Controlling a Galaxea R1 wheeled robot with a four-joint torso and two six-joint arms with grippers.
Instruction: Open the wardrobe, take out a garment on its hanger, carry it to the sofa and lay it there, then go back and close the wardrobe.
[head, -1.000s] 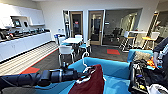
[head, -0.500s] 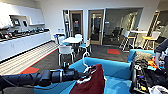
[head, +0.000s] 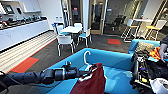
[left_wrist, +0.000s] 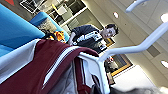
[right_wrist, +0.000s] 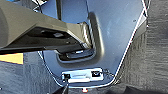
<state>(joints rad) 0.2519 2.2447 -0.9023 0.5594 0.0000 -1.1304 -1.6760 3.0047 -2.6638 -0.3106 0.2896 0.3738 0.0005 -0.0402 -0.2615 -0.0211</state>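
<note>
Left gripper (head: 85, 71) closed on hanger (head: 86, 58); garment (head: 92, 81) hung over sofa (head: 112, 60) seat, directly below.

So the bright blue sofa (head: 112, 62) sits on dark carpet (head: 100, 43) with red patches. On its right end there's a patterned cushion (head: 145, 46) and something orange (head: 155, 53). The dark red garment (head: 92, 82) hangs over the seat; can't tell if it's touching.

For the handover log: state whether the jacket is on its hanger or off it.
On it. The jacket hangs from the hanger, its hook upright above the collar, over the sofa.
</note>
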